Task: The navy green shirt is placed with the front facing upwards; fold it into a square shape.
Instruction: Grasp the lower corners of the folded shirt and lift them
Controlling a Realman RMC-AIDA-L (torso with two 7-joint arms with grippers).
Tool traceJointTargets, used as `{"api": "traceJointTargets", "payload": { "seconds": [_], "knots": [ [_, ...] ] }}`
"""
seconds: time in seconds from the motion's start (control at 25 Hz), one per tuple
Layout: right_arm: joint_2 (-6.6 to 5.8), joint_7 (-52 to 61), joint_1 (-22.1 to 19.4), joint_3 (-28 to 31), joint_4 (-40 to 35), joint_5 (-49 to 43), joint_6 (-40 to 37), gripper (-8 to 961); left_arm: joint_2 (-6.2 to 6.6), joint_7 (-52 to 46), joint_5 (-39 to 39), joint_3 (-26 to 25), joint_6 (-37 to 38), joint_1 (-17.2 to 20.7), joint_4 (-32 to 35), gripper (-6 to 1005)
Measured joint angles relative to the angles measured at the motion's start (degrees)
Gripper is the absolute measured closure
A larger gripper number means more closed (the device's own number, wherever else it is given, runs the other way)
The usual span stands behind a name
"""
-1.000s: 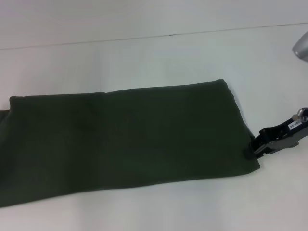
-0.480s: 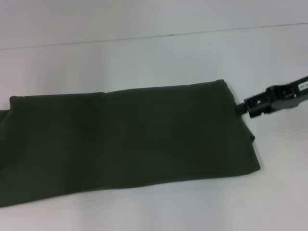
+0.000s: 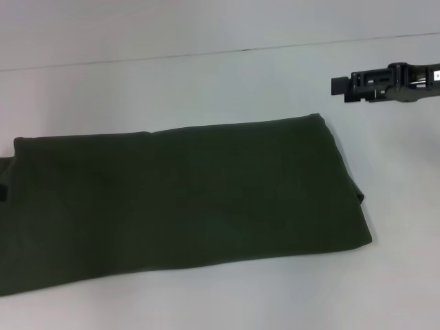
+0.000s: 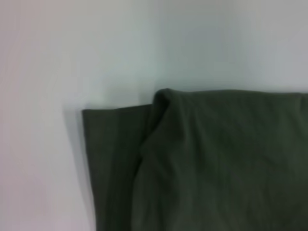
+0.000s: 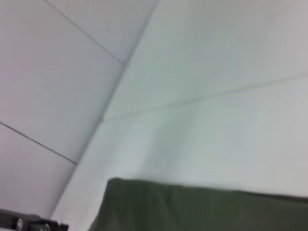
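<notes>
Shirt folded into a long band on the table, right gripper up and clear of it

The navy green shirt point(image 3: 179, 199) lies flat as a wide strip across the white table point(image 3: 206, 89), running off the table's left edge of the head view and ending in a folded short edge toward the right side; no lettering showing, plain olive surface up. Right gripper point(image 3: 338, 86) hangs above bare table beyond the shirt's far right corner, apart from the cloth, holding nothing; can't tell if its jaws are spread or pressed together. Left wrist view shows a rumpled upper layer over a flat lower layer at one end of the shirt point(image 4: 207, 163). Left gripper itself partly visible at the lower left of the right wrist view
</notes>
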Motion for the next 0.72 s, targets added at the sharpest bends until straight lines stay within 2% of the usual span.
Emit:
{"api": "traceJointTargets", "payload": {
  "seconds": [0.28, 0.36, 0.72],
  "knots": [
    [-0.44, -0.34, -0.7, 0.13, 1.73, 0.44, 3.22, 260, 0.3, -1.22, -0.11, 0.17, -1.55, 0.2, 0.32, 244],
    [-0.53, -0.59, -0.33, -0.43, 2.0, 0.37, 2.49, 195, 0.18, -1.6, 0.04, 0.71, -2.06, 0.2, 0.29, 244],
    [-0.47, 0.83, 0.15, -5.07, 0.93, 0.02, 1.55, 162, 0.04, -2.26, 0.52, 2.65, -3.39, 0.39, 0.12, 243]
  ]
}}
